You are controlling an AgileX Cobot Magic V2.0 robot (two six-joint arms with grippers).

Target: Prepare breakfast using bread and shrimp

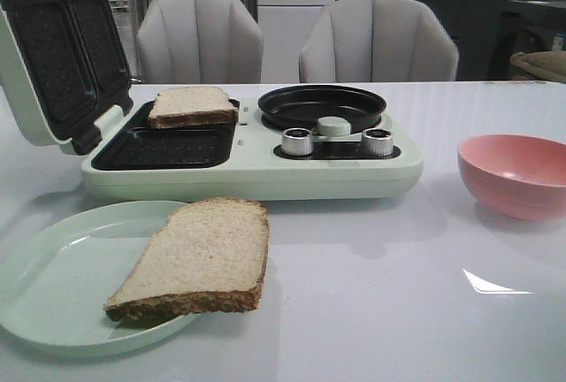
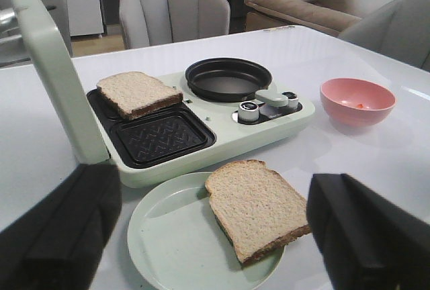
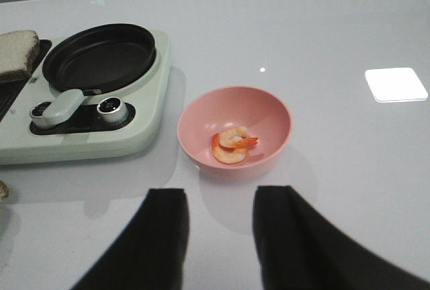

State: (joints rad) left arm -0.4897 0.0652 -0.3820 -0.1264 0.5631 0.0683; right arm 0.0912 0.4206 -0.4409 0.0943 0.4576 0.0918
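Note:
One bread slice (image 1: 199, 256) lies on the pale green plate (image 1: 53, 285) near the table's front, its crust hanging over the plate's right rim. A second bread slice (image 1: 191, 104) rests on the far grill plate of the open breakfast maker (image 1: 265, 170). In the left wrist view my left gripper (image 2: 215, 182) stands wide open above the plate (image 2: 168, 236) and its bread slice (image 2: 255, 204), touching neither. The shrimp (image 3: 233, 146) lies curled in the pink bowl (image 3: 201, 112). My right gripper (image 3: 222, 192) is open just short of that bowl, with nothing between its fingers. The front view shows neither gripper.
The breakfast maker's lid (image 1: 49, 46) stands raised at the left. A round black pan (image 1: 320, 106) and two knobs (image 1: 298, 141) take up its right half. The pink bowl (image 1: 513, 174) sits to the right of it. Two grey chairs (image 1: 199, 37) stand behind the table.

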